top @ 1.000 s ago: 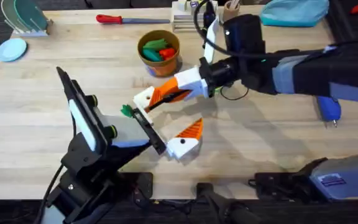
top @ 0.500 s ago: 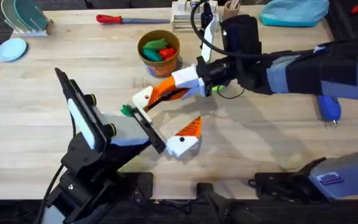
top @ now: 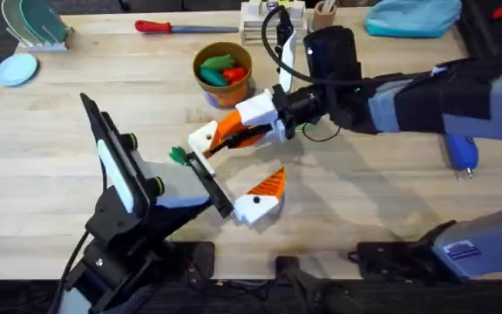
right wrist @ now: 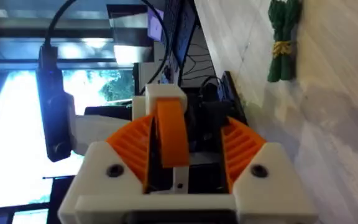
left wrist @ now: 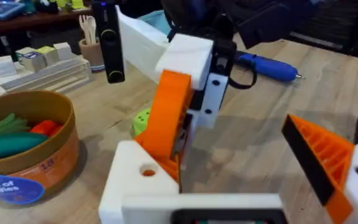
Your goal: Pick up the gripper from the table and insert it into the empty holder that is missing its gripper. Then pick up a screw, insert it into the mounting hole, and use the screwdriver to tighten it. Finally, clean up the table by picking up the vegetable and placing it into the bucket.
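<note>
Right gripper (right wrist: 178,163): two white finger blocks with orange ribbed pads, one to each side, each block with a dark round hole in its near face.
Gripper (right wrist: 170,132): smooth orange piece between the two ribbed pads, standing out past the fingers.
Holder (right wrist: 163,93): white block touching the far end of the orange piece.
Table (right wrist: 340,118): light wood surface running along one side of the view.
Vegetable (right wrist: 284,38): dark green bundle bound with a yellowish band, lying on the wood, well apart from the fingers.
Background: black cables, dark arm parts, bright window.
</note>
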